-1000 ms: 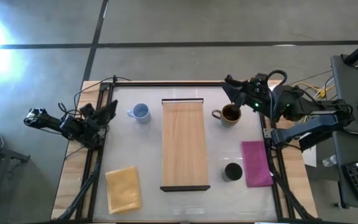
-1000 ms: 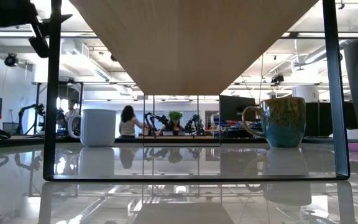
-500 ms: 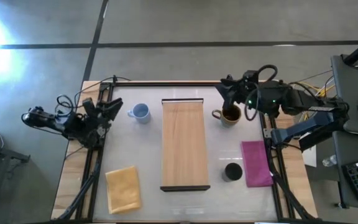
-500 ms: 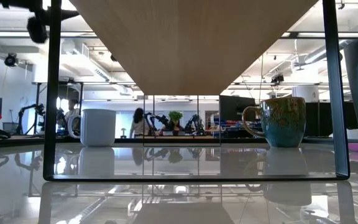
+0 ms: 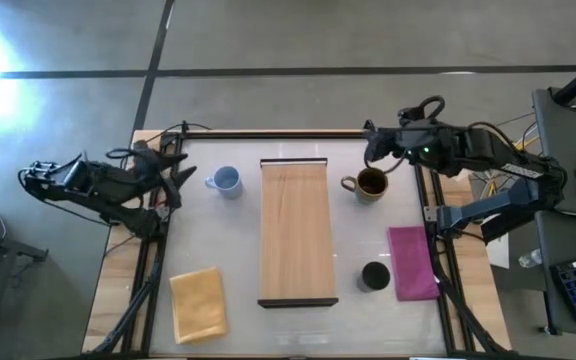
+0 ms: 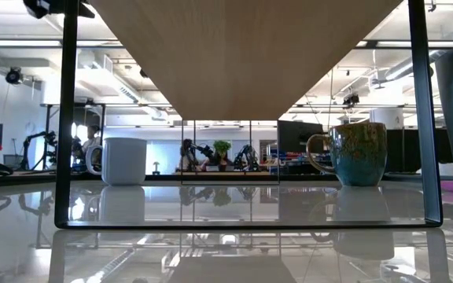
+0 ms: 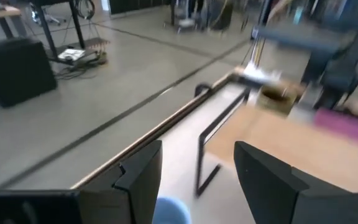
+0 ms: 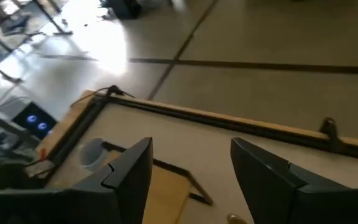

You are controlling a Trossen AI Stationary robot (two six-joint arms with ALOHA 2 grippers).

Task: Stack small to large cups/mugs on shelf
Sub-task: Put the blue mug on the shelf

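The light-blue mug [image 5: 225, 181] stands on the table left of the shelf [image 5: 296, 232]. The brown mug [image 5: 370, 184] stands right of the shelf's far end. The black cup [image 5: 375, 276] stands near its near right corner. My left gripper [image 5: 176, 165] is open and empty, above the table's left edge, left of the light-blue mug, whose rim shows in the left wrist view [image 7: 173, 211]. My right gripper [image 5: 373, 150] is open and empty, just far of the brown mug. In the low view the light-blue mug [image 6: 124, 161] and the brown mug [image 6: 359, 153] stand upright.
A yellow cloth [image 5: 198, 304] lies at the near left and a magenta cloth [image 5: 411, 262] at the right, beside the black cup. A dark frame [image 5: 158, 250] runs along the table's sides. Cables lie beyond the far right corner. A person stands far back in the room [image 6: 187, 153].
My left arm has risen, and its gripper has shifted a little toward the table's far edge, beside the light-blue mug. My right arm has lowered and turned, its gripper staying just far of the brown mug. The mugs, cup and shelf have kept still.
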